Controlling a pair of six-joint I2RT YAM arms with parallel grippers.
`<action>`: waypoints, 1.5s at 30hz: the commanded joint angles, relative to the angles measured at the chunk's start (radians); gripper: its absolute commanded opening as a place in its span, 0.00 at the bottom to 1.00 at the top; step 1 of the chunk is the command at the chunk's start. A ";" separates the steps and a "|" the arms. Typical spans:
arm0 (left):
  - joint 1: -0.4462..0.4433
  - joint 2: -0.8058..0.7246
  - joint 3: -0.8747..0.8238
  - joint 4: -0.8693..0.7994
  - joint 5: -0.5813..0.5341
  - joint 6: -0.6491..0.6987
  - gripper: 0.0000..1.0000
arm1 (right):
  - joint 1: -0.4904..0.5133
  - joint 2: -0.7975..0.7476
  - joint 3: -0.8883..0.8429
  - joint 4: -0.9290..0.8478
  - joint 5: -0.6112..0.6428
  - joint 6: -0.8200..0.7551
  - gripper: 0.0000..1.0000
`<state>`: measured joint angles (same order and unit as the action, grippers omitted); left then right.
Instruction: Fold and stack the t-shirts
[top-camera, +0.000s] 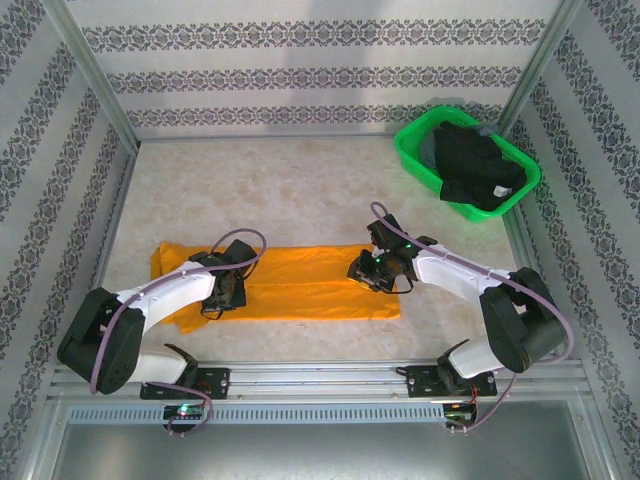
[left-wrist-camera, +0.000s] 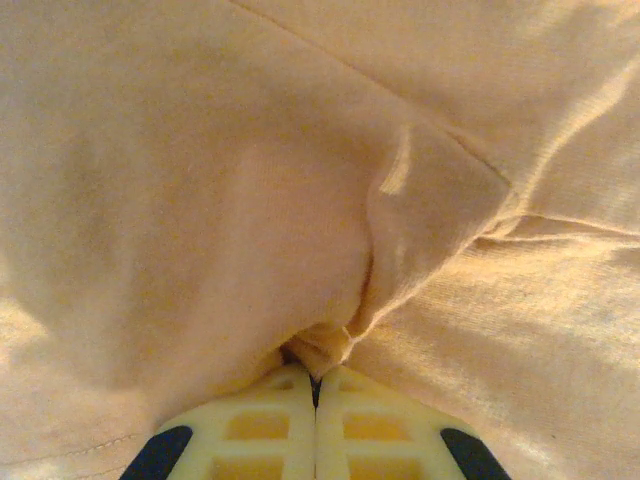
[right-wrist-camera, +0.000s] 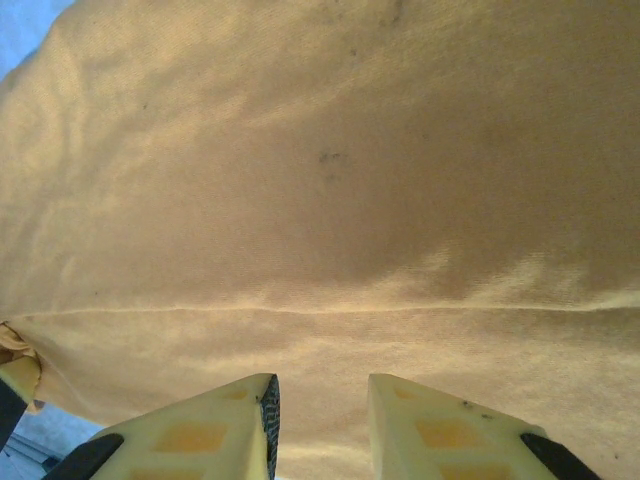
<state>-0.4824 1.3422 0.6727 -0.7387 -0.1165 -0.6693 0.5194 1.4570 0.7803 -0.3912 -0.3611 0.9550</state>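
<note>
Both arms on orange t-shirt (top-camera: 310, 285), mid-table.
I see left gripper (left-wrist-camera: 315, 378) pinched closed on a cloth fold; right gripper (right-wrist-camera: 322, 388) parted, holding nothing. Black t-shirts (top-camera: 478, 165) sit in green basket (top-camera: 412, 148).

Lab test booth, shown by aluminium rails (top-camera: 330, 378) and wallpapered panels (top-camera: 320, 60).

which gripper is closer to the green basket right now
Right. The right gripper sits at the right end of the orange t-shirt, diagonally short of the green basket; the left gripper pinches the shirt near its left end, much farther away.
</note>
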 joint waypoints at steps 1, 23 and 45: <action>0.005 -0.043 0.037 -0.048 0.027 -0.014 0.02 | -0.008 -0.014 -0.009 -0.006 -0.009 -0.011 0.31; 0.003 -0.076 0.061 -0.032 0.307 -0.170 0.00 | -0.075 0.023 -0.021 -0.128 0.084 -0.038 0.31; 0.216 -0.228 0.095 -0.053 0.316 -0.204 0.49 | -0.331 0.265 0.142 -0.247 0.147 -0.011 0.32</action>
<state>-0.2993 1.1301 0.7708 -0.7719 0.1688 -0.8482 0.2478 1.6623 0.9081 -0.5831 -0.2436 0.9657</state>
